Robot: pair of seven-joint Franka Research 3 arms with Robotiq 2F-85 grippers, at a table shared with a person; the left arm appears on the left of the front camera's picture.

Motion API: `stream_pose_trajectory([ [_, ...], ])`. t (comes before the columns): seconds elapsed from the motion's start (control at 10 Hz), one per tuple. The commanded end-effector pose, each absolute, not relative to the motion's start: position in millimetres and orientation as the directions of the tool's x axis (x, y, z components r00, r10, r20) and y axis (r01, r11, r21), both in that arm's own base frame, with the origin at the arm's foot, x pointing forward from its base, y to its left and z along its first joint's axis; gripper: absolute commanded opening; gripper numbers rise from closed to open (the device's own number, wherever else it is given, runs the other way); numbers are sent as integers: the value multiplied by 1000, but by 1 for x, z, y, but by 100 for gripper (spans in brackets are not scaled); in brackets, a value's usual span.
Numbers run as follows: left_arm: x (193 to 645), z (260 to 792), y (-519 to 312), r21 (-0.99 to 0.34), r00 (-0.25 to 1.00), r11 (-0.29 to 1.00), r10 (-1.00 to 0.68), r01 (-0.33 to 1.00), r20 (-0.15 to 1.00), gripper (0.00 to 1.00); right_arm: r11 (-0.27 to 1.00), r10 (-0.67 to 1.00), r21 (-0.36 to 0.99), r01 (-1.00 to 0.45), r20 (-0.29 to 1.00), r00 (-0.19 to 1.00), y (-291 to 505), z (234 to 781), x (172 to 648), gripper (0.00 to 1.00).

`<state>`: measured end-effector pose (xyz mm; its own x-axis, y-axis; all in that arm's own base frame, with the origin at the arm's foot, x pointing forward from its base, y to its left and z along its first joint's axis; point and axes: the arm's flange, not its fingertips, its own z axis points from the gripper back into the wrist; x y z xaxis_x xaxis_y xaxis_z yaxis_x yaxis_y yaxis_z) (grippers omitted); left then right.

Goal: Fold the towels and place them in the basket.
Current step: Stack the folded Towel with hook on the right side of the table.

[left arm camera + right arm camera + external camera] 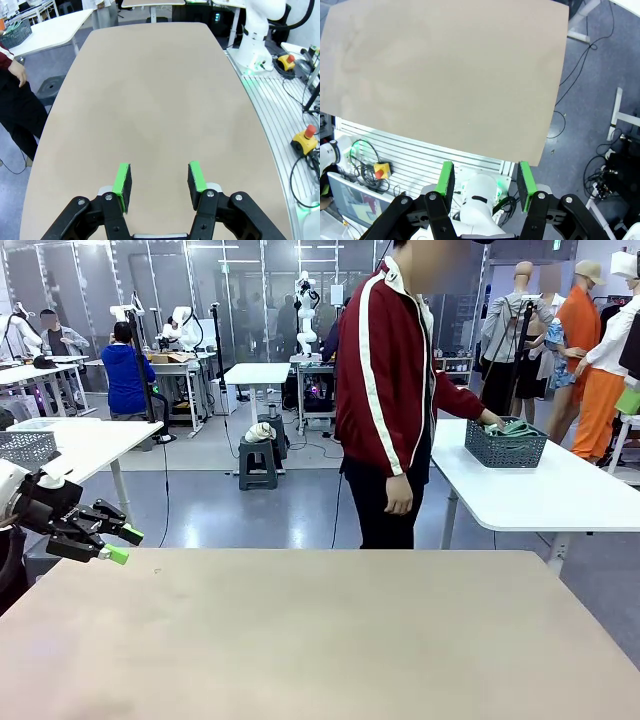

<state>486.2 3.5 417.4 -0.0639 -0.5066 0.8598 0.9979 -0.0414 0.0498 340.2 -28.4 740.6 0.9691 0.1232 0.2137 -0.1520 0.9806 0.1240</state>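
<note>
From my station I see the dark grey rectangular basket with lattice-perforated plastic sides (pixel 506 447) sitting on a white side table (pixel 560 495) beyond the far right of my work surface, well apart from both arms. Its long axis runs roughly left to right across the front view. Inside it lie mint-green terry-cloth towels (pixel 515 428), bunched so that they stand just above the rim; I cannot tell how many there are or whether they are folded. A person in a dark red jacket with white stripes (pixel 385 380) stands between the two tables, one hand (pixel 490 421) reaching into the basket onto the cloth, the other hand (pixel 398 503) hanging at the side.

The beige rounded tabletop (pixel 320 640) in front of me is bare. My left gripper (pixel 117 545) hangs at its left edge, jaws parted and holding nothing, green pads (pixel 121 181) facing each other over the tabletop in the left wrist view. My right gripper (pixel 485 181) is high above the table, looking down on it, its jaws likewise apart and empty.
</note>
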Motion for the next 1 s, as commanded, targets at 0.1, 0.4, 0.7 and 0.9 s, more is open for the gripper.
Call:
stream_pose_trajectory([
  [0.1, 483, 419, 4, 53, -66, -41, -501, 998, 863, 59, 980, 116, 132, -146, 216, 970, -27, 742, 338, 63],
  [0.4, 483, 419, 4, 53, -66, -41, -501, 998, 863, 59, 980, 116, 132, -146, 216, 970, -27, 742, 338, 63],
  [0.7, 483, 419, 4, 53, -66, -41, -501, 998, 863, 59, 980, 116, 132, -146, 216, 970, -27, 742, 338, 63],
  [0.9, 483, 419, 4, 53, -66, -41, -501, 998, 863, 59, 980, 116, 132, -146, 216, 970, -27, 742, 338, 63],
])
